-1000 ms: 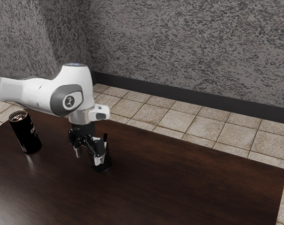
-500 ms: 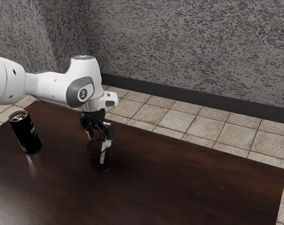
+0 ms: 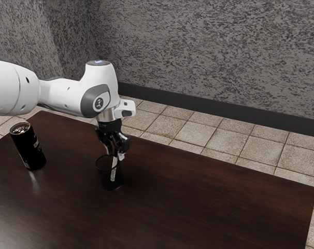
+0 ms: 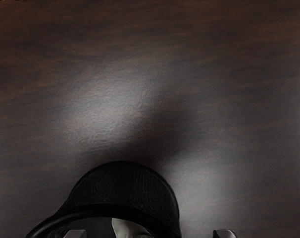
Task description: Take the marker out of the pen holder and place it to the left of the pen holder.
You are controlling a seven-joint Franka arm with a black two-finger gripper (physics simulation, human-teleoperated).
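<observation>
Remaining unmoved at the exterior view's left, the can (image 3: 28, 148) requires no action. The pen holder (image 3: 103, 177) retains the marker (image 3: 113, 171); the fingers (image 4: 224, 234), spread and gripping nothing, are now shifted toward the exterior view's right, with the marker between them.

A pale marker (image 4: 126, 229) inside the black pen holder (image 4: 127, 186) on dark wooden table (image 4: 239, 74).

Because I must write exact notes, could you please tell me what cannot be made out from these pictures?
- Top end of the marker: exterior view, behind the gripper.
- Part of the pen holder: wrist view, cut off by the lower edge.
- Lettering on the can: exterior view, too small.
- Base of the arm: exterior view, beyond its left edge.
</observation>
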